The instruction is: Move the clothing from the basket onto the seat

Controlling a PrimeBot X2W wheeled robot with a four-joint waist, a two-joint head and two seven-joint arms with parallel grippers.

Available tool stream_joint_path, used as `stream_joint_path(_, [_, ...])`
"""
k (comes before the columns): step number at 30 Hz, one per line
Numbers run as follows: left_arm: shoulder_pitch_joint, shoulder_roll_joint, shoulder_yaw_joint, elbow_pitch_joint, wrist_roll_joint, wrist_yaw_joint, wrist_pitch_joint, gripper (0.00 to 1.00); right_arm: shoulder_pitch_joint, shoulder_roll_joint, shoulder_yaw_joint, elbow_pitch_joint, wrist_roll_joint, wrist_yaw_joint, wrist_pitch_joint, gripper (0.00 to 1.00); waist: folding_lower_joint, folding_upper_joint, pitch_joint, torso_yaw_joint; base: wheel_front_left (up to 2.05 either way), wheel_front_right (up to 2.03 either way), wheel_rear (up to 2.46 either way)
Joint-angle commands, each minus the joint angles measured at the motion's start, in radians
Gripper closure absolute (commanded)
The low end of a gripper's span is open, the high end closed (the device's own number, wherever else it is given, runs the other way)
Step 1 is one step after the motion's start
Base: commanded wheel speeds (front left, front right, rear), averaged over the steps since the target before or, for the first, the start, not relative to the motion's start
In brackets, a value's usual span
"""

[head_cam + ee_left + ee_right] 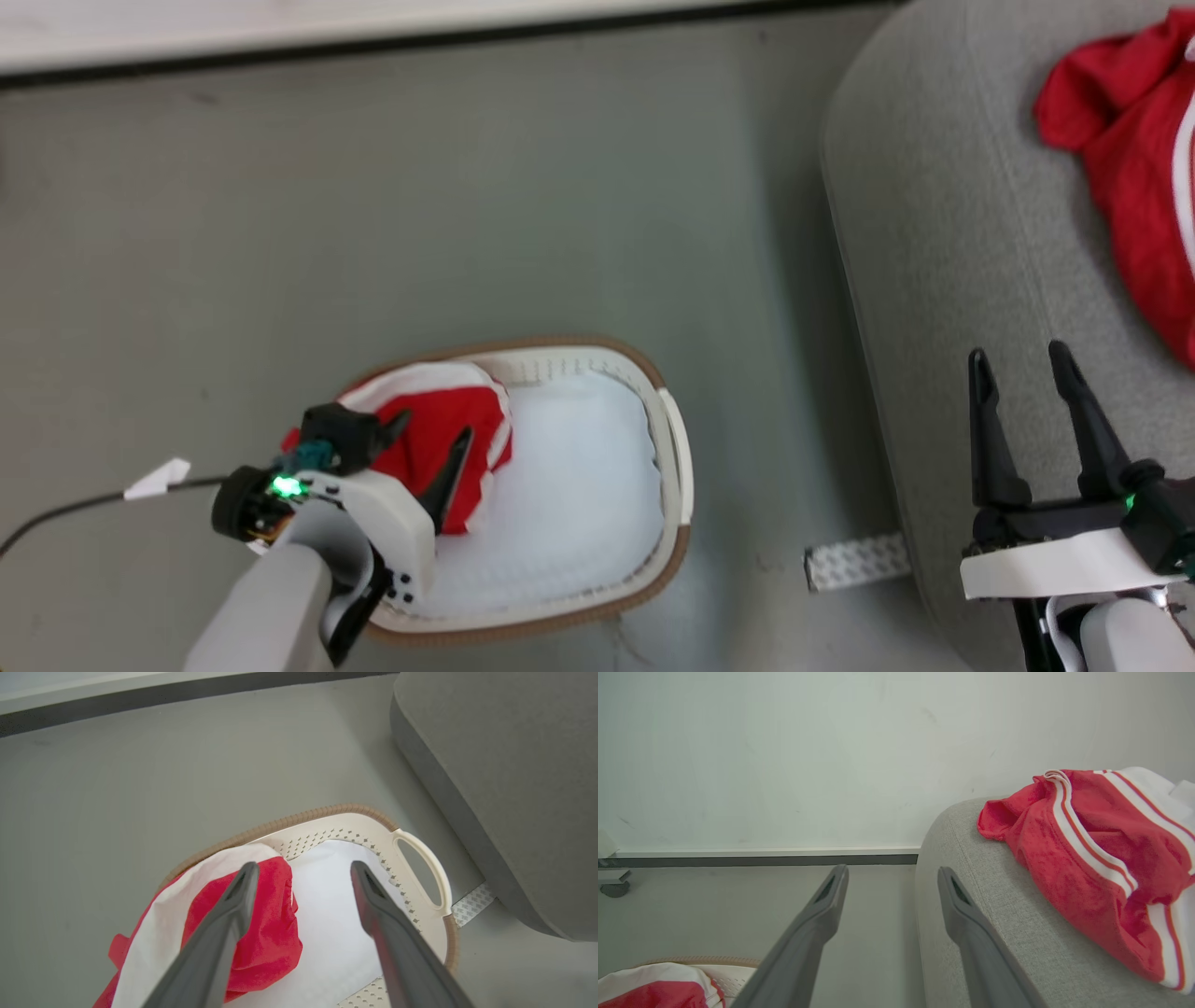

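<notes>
A smooth grey floor [467, 205] runs to a white wall [784, 756] with a dark baseboard [761, 860]. The basket [674, 448] stands on the floor near the seat's [934, 233] left edge. One red garment [443, 411] lies at the basket's left end, below the left gripper [432, 427], whose fingers are spread and empty. A second garment [1130, 168] lies farther right on the seat. The right gripper [1018, 351] hovers over the seat's left edge, spread and empty.

You'll see each arm ends in two long, dark, tapering fingers [990, 439] set in a black base above a white housing [1046, 569] with a small green light [285, 485]. Your left forearm [266, 607] is pale grey, a thin black cable [75, 509] runs from its wrist, and small dark screws [401, 583] dot the housing.
</notes>
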Motion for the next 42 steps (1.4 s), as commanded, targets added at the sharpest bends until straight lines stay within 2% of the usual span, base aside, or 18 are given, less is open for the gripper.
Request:
stream_joint_path(1, [-0.037, 0.018, -0.010, 0.036, -0.007, 0.001, 0.012, 0.00, -0.024, -0.001, 0.001, -0.014, 0.015, -0.002, 0.001, 0.00, -0.0004, -0.0001, 0.126, -0.057, 0.00, 0.00, 0.00])
stream_joint_path(8, [-0.155, 0.041, -0.050, 0.214, 0.025, 0.011, 0.057, 0.00, -0.062, -0.001, 0.004, -0.061, 0.028, -0.002, 0.001, 0.00, -0.0004, -0.0001, 0.242, -0.078, 0.00, 0.00, 0.00])
stream_joint_path(13, [-0.234, 0.050, -0.057, 0.310, 0.047, 0.033, 0.050, 0.00, -0.080, -0.001, 0.015, -0.088, 0.039, -0.002, 0.000, 0.00, -0.0004, -0.0001, 0.306, -0.093, 0.00, 0.00, 0.00])
stream_joint_path(20, [-0.313, 0.065, -0.069, 0.426, 0.058, 0.036, 0.030, 0.00, -0.089, -0.002, 0.031, -0.115, 0.067, -0.002, 0.001, 0.00, -0.0004, -0.0001, 0.363, -0.122, 0.00, 0.00, 0.00])
stream_joint_path(21, [-0.316, 0.062, -0.069, 0.442, 0.056, 0.034, 0.027, 0.55, -0.087, -0.001, 0.030, -0.117, 0.069, -0.002, 0.001, 0.00, -0.0004, -0.0001, 0.366, -0.124, 0.00, 0.00, 0.00])
stream_joint_path(22, [-0.320, 0.058, -0.074, 0.457, 0.057, 0.031, 0.021, 1.00, -0.085, -0.001, 0.029, -0.117, 0.071, -0.002, 0.001, 0.00, -0.0004, -0.0001, 0.367, -0.125, 0.00, 0.00, 0.00])
stream_joint_path(26, [-0.331, 0.014, -0.081, 0.482, 0.024, 0.010, -0.025, 1.00, -0.068, -0.001, 0.013, -0.099, 0.068, -0.002, 0.001, 0.00, -0.0004, -0.0001, 0.335, -0.108, 0.00, 0.00, 0.00])
stream_joint_path(30, [-0.335, -0.012, -0.086, 0.491, -0.009, 0.007, -0.073, 1.00, -0.056, -0.002, 0.003, -0.078, 0.057, -0.002, 0.001, 0.00, -0.0004, -0.0001, 0.261, -0.073, 0.00, 0.00, 0.00])
stream_joint_path(37, [-0.312, -0.077, -0.124, 0.469, -0.074, 0.000, -0.126, 1.00, -0.034, -0.002, 0.012, -0.031, 0.032, -0.002, 0.001, 0.00, -0.0004, -0.0001, 0.076, -0.014, 0.00, 0.00, 0.00])
stream_joint_path(42, [-0.274, -0.104, -0.165, 0.412, -0.152, 0.000, -0.134, 1.00, 0.012, -0.002, 0.003, 0.007, 0.016, -0.002, 0.001, 0.00, -0.0004, -0.0001, -0.065, 0.029, 0.00, 0.00, 0.00])
